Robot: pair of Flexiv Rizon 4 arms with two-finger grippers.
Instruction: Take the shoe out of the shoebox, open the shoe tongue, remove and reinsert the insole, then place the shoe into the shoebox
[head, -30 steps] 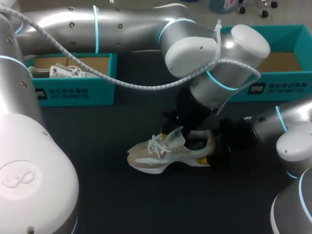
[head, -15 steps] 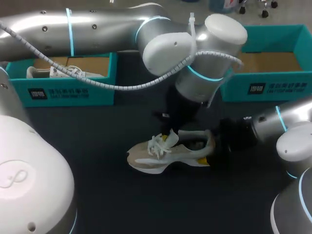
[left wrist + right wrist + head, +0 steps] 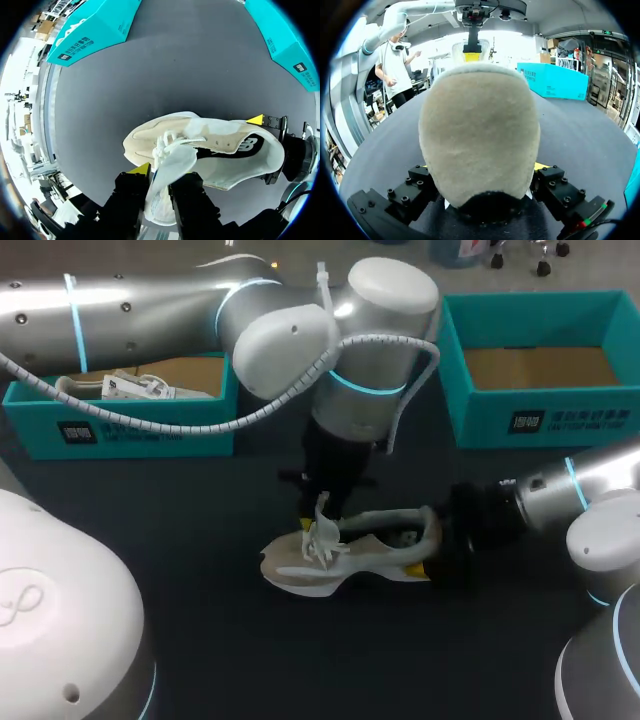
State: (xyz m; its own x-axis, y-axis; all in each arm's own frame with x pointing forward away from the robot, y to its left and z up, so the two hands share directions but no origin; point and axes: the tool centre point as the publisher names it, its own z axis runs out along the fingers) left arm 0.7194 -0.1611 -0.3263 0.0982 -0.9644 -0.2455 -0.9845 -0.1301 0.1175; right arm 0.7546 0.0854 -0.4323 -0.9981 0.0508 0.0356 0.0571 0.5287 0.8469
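Observation:
A beige and white shoe stands upright on the black table, toe toward the left. My left gripper hangs over the laces; in its wrist view the white tongue stretches up between the fingers of this gripper, which is shut on it. The shoe's dark opening shows behind the tongue. My right gripper straddles the heel, one finger pressed on each side, its yellow tips barely showing. The insole is visible in the shoe.
A teal shoebox at the back left holds another white shoe. A second teal shoebox at the back right shows a bare cardboard floor. My left arm's elbow looms at the front left.
My left arm has swung to the left, and its gripper has moved from over the shoe's opening toward the laces, drawing the tongue along. The right arm and shoe have stayed put.

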